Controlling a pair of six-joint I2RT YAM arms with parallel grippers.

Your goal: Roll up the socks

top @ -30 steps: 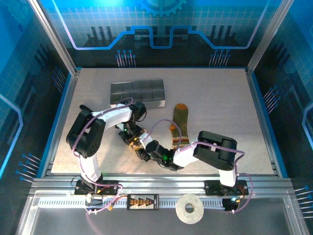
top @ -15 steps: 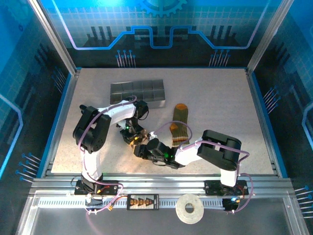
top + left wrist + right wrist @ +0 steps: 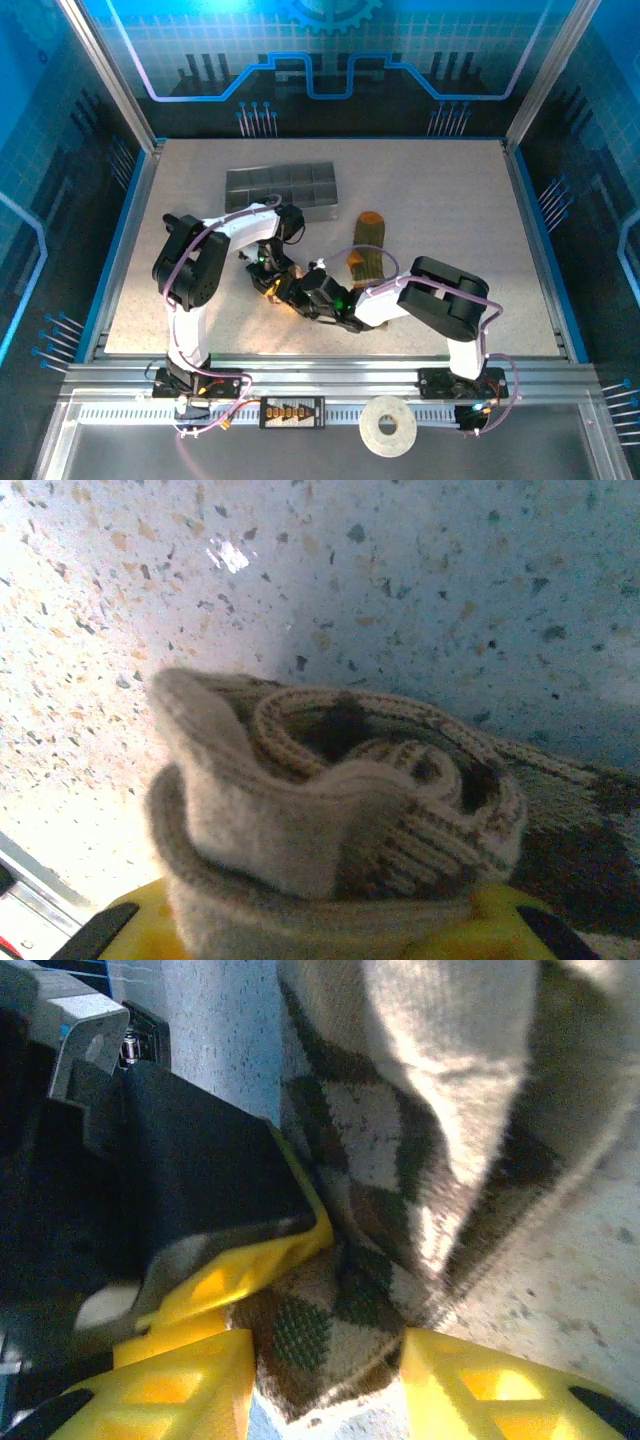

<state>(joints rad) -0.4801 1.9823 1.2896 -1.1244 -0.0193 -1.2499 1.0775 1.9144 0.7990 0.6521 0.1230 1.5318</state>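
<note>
The beige-brown argyle sock (image 3: 300,810) is wound into a loose roll, and my left gripper (image 3: 330,935) is shut on it, with yellow fingers (image 3: 500,920) at either side of the roll's base. In the right wrist view a flap of the same sock (image 3: 320,1330) fills the gap between the yellow fingers (image 3: 180,1380) of my right gripper (image 3: 325,1375), which is closing on it. Both grippers meet left of the table's centre, left gripper (image 3: 268,276) and right gripper (image 3: 292,292). The olive sock (image 3: 367,255) with an orange toe lies flat just right of them.
A grey divided tray (image 3: 240,178) stands behind the left arm. The left gripper's black body (image 3: 190,1160) sits close against the right fingers. A white tape roll (image 3: 388,425) lies on the front rail. The right arm's elbow (image 3: 445,290) is near the olive sock.
My right gripper has turned but hardly shifted, still beside the left gripper and the beige sock. The left gripper has stayed in place with the roll in it.
</note>
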